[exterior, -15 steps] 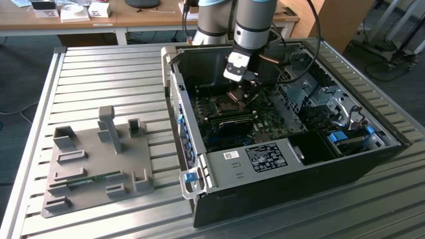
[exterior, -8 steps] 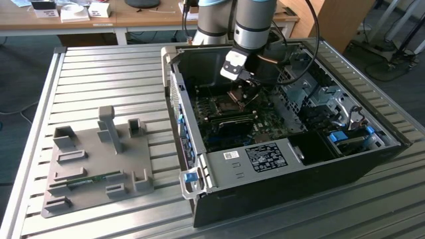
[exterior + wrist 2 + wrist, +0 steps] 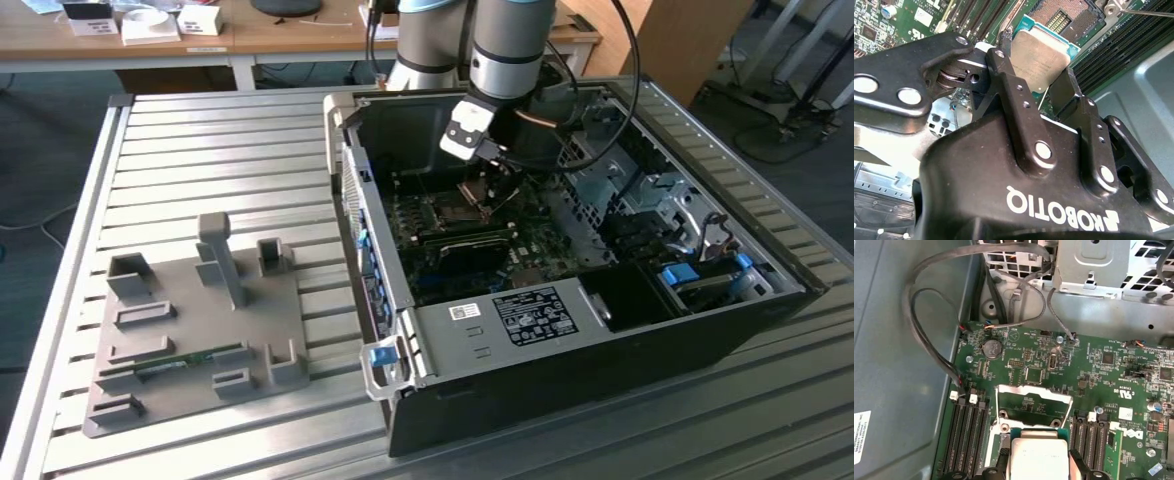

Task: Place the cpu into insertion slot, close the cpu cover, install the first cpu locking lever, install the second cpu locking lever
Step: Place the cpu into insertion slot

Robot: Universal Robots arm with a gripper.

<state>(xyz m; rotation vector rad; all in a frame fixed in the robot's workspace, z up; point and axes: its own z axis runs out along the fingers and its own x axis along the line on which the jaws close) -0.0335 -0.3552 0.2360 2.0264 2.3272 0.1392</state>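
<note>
My gripper (image 3: pixel 486 168) reaches down into the open computer case (image 3: pixel 534 330), above the green motherboard (image 3: pixel 470 238). It is shut on the cpu (image 3: pixel 1038 54), a flat square chip with a silvery top, held by two opposite edges between the black fingers (image 3: pixel 1013 95). The first wrist view shows the cpu (image 3: pixel 1039 456) in the gripper (image 3: pixel 1039 469) hovering just off the socket. The insertion slot (image 3: pixel 1066 17) lies bare with its gold contacts showing, close beside the chip. The cpu cover (image 3: pixel 1034 391), a thin silver frame, stands swung open. A thin lever rod (image 3: pixel 1146 12) sticks out by the socket.
Black cables (image 3: pixel 929 340) loop along the case wall, and a metal drive cage (image 3: pixel 1094 262) stands beyond the board. Memory slots (image 3: pixel 966 440) flank the socket. A grey fixture plate (image 3: pixel 200 330) lies on the slatted table at the exterior view's left. A wooden desk (image 3: pixel 267 35) stands behind.
</note>
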